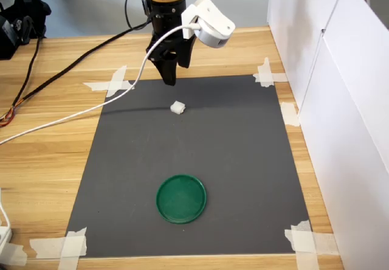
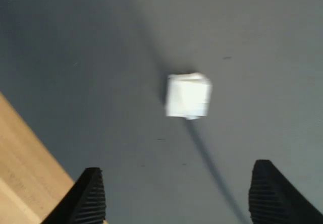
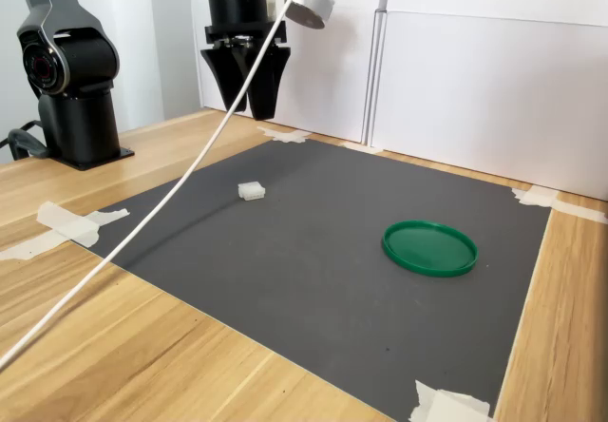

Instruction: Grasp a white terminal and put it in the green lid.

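One white terminal [image 1: 177, 107] lies on the mat beneath the spread, empty gripper [image 3: 243, 108].

White terminal [image 1: 177, 107] — tiny cube, flat on the mat, well apart from green lid [image 1: 181, 198] — empty.

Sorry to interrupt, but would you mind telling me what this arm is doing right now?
The arm is set to pick up the white terminal and put it in the green lid. Its end effector hangs open above the dark mat, and holds nothing. In the wrist view, the terminal lies on the mat ahead of the two fingertips, not between them. The lid sits empty, well apart from the terminal, nearer the first exterior view's bottom edge.
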